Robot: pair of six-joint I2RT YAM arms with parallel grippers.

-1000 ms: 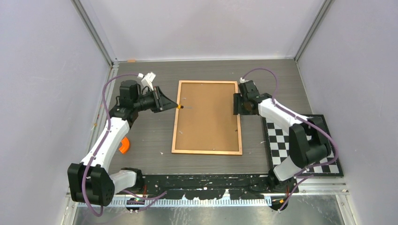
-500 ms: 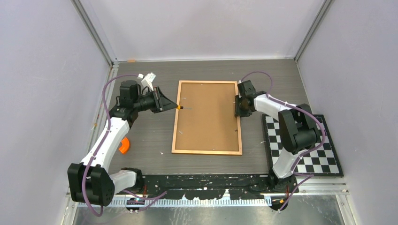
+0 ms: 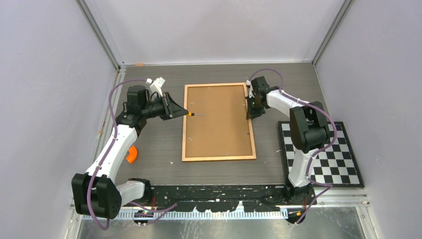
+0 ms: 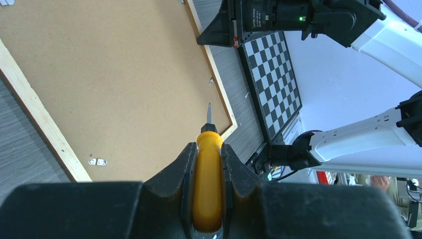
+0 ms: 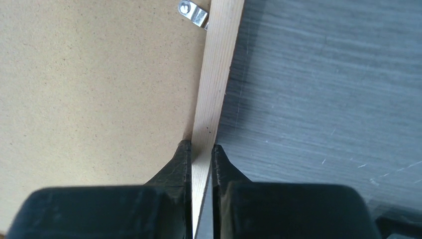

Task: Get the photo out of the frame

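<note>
The frame (image 3: 219, 158) lay flat in the centre of the top view, back side up on the grey desk (image 3: 154, 144), so that its plain brown backing board (image 3: 218, 119) faced the camera inside the thin wooden border. The photo could not be seen in any view.

The left gripper (image 3: 185, 113) hung just over the frame's left border, in the upper half of the picture. Its 2 fingers (image 4: 185, 164) were clamped on the yellow handle of a small screwdriver (image 4: 207, 189), whose metal tip pointed out over the board. A small metal tab (image 4: 97, 162) sat on the board beside the border at the lower left of the left wrist view.

The right gripper (image 3: 250, 113) was at the frame's right border, near the upper right corner. In the right wrist view its fingers (image 5: 183, 159) pinched the pale wooden border between them, 1 on the board side and 1 on the desk side. Another metal tab (image 5: 194, 14) showed at the top of that view.

A black-and-white checkered mat (image 3: 343, 164) lay at the lower right, apart from the frame. A small orange object (image 3: 131, 155) sat at the lower left.
</note>
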